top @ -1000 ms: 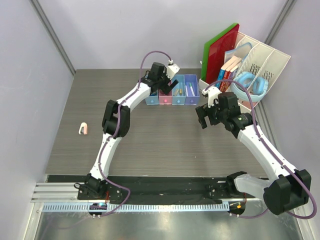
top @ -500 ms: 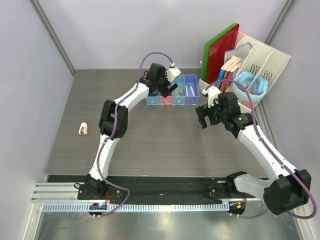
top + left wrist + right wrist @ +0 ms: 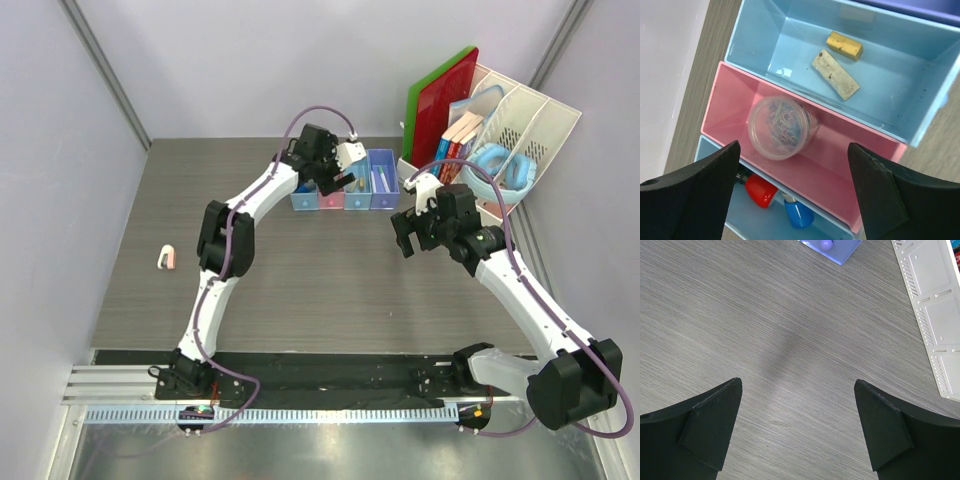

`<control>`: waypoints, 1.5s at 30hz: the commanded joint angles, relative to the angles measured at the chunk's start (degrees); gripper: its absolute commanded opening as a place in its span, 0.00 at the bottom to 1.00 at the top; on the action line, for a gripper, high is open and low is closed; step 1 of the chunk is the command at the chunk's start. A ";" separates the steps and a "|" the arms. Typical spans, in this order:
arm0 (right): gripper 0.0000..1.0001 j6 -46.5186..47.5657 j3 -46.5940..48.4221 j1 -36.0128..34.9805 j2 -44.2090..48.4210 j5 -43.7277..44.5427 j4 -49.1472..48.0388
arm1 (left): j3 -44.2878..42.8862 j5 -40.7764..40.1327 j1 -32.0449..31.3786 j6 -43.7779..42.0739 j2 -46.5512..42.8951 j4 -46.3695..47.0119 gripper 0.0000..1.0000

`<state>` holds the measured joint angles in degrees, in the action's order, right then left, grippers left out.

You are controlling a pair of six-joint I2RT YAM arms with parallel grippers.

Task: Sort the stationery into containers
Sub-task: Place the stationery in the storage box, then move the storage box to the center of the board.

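Four trays stand in a row: blue (image 3: 303, 199), pink (image 3: 328, 199), light blue (image 3: 357, 192), lavender (image 3: 384, 182). My left gripper (image 3: 335, 180) hovers over them, open and empty. In the left wrist view it (image 3: 793, 145) is above the pink tray (image 3: 850, 150), which holds a clear round tub of paper clips (image 3: 782, 127). The light blue tray (image 3: 890, 85) holds a yellow piece (image 3: 844, 44) and a whitish eraser (image 3: 835, 74). The blue tray (image 3: 747, 220) holds a red cylinder (image 3: 757, 190) and a blue cylinder (image 3: 799, 212). A pinkish-white roll (image 3: 167, 257) lies on the table far left. My right gripper (image 3: 408, 235) (image 3: 797, 382) is open over bare table.
A white slotted file rack (image 3: 520, 120) with books and light-blue headphones (image 3: 500, 165) stands at the back right, with red and green boards (image 3: 440, 100) beside it. Its base (image 3: 935, 315) and the lavender tray's corner (image 3: 832, 247) show in the right wrist view.
My left wrist has turned and shifted slightly over the trays. The right arm has not moved.
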<state>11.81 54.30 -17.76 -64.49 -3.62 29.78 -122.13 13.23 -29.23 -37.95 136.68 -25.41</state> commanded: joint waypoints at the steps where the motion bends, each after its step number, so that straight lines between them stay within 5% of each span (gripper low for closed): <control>1: 1.00 -0.74 -0.25 0.18 1.03 -0.34 -1.39 | -3.47 -2.24 -0.39 -3.18 2.79 -1.40 0.87; 17: 1.00 -0.39 -0.16 0.18 -0.72 -0.60 -2.27 | 2.24 -12.79 -0.39 0.24 2.54 15.21 0.78; 32: 1.00 -0.12 6.16 0.27 -9.77 -4.02 -4.37 | 13.84 -4.18 -0.39 8.77 -13.89 8.80 0.78; 40: 0.97 -5.57 11.78 0.18 -19.78 -1.75 -15.25 | 16.23 -12.25 -0.39 13.77 -19.08 8.98 0.77; 45: 0.93 -9.52 20.12 0.18 -30.40 0.27 -18.00 | 15.69 -12.36 -0.39 20.28 -18.91 2.83 0.54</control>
<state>6.72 67.35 -17.76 -89.38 -5.65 18.52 -105.62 2.55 -29.30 -23.94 119.20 -18.09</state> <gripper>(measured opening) 0.947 0.604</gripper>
